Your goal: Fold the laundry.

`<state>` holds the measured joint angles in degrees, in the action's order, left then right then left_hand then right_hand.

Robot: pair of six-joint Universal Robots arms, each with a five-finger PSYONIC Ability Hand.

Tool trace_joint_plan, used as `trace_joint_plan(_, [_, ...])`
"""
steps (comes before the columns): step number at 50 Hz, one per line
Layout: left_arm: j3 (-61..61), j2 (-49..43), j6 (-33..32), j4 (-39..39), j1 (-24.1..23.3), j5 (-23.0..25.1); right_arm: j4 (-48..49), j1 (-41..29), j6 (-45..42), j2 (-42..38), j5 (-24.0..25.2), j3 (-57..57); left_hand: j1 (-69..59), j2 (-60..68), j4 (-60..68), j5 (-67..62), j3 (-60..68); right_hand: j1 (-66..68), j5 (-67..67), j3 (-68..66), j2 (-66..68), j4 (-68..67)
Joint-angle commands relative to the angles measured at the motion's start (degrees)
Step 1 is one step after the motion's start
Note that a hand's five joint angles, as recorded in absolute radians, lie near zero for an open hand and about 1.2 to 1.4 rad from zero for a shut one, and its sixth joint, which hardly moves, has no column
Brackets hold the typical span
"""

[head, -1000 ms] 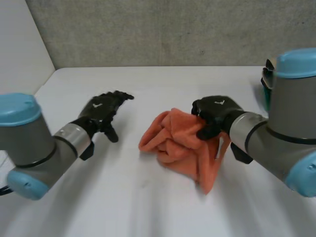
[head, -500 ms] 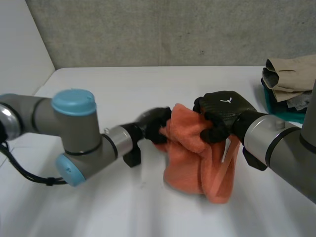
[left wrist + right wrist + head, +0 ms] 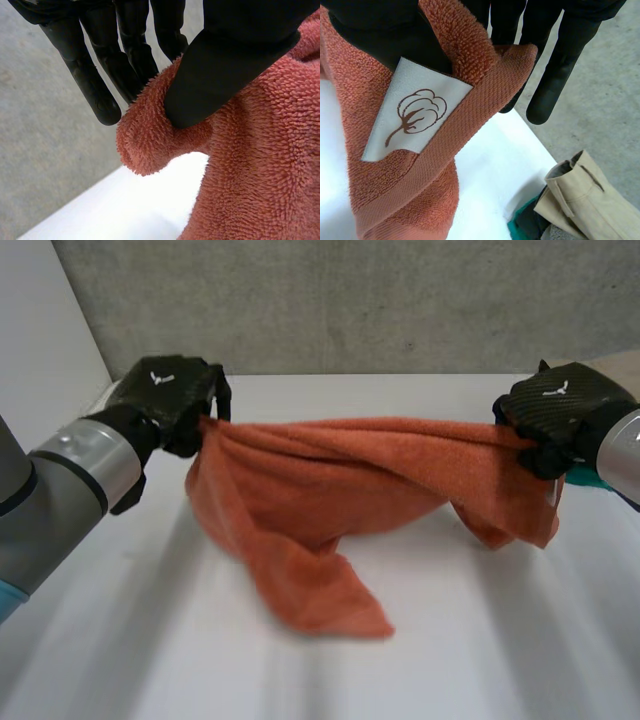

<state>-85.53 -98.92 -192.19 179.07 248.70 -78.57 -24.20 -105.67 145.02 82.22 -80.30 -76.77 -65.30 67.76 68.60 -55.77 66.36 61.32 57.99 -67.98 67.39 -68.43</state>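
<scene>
Above the table (image 3: 470, 640), left hand (image 3: 165, 392) and right hand (image 3: 558, 412) pinch towel (image 3: 330, 490) ends.

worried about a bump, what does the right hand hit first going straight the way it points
Probably the table, though depth is unclear.

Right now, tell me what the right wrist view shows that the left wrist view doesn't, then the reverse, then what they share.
Right wrist view, not the left: the right hand pinching the orange towel at its woven hem, by a white label with a cotton-boll logo, and a beige garment over a teal item beyond. Left wrist view, not the right: the left hand, its thumb pressing a plain terry fold against the fingers. Both: the towel pinched, with the white table beneath.
</scene>
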Motion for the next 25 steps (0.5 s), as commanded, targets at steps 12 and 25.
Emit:
trace_joint_plan(12, [27.51, -17.89, -17.51, 28.15, -2.25, -4.92, 37.43, -5.95, -0.36, -19.99, -14.88, 22.89, -14.7, 12.24, 11.4, -14.23, 13.64, 18.68, 12.01, -12.02, 12.61, -11.57])
trace_joint_plan(25, [11.46, -10.86, -19.27, 33.63, -4.54, -5.63, 56.73, -6.22, -0.36, -17.45, -10.49, 12.1, -14.7, 12.24, 11.4, -14.23, 13.64, 18.68, 12.01, -12.02, 12.61, -11.57])
